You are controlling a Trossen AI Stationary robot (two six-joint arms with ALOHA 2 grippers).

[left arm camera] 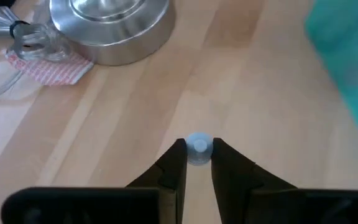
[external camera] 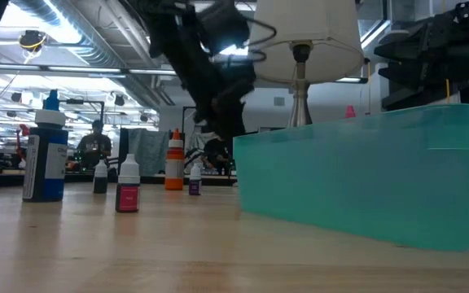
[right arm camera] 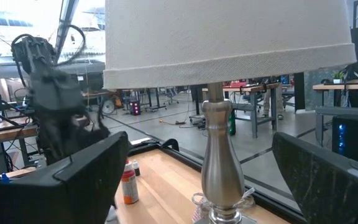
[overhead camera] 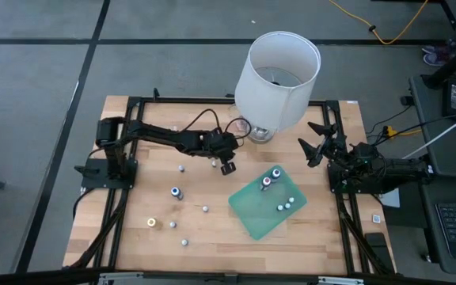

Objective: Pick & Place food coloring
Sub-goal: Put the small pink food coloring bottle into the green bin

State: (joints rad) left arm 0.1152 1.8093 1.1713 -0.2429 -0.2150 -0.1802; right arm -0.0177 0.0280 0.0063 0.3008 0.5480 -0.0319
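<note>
The food coloring is a set of tiny bottles. Several stand in the green bin (overhead camera: pixel 264 207), such as a dark-topped one (overhead camera: pixel 275 172). Others stand scattered on the wood, among them a blue one (overhead camera: pixel 176 192) and a yellow one (overhead camera: pixel 152 223). My left gripper (overhead camera: pixel 228 167) hangs over the table's middle, near the lamp base, shut on one pale-capped bottle (left arm camera: pixel 199 147). In the low view that left gripper (external camera: pixel 222 129) is above the tabletop. My right gripper (overhead camera: pixel 319 142) waits open at the table's right side, facing the lamp (right arm camera: pixel 219 155). My left gripper pinches the tiny bottle at its pale cap (left arm camera: pixel 199 144) between the two fingertips (left arm camera: pixel 178 154), coming from above and pointing down. The bottle's body hangs below the cap, hidden by it. Whether its foot is clear of the wood, I cannot tell.
The lamp's big white shade (overhead camera: pixel 282 67) and silver base (left arm camera: pixel 107 28) stand at the table's far middle, with a coiled cord and red-white tag (left arm camera: pixel 45 65) beside the base. Bare wood lies between the left gripper and the bin. A black frame edges the table.
</note>
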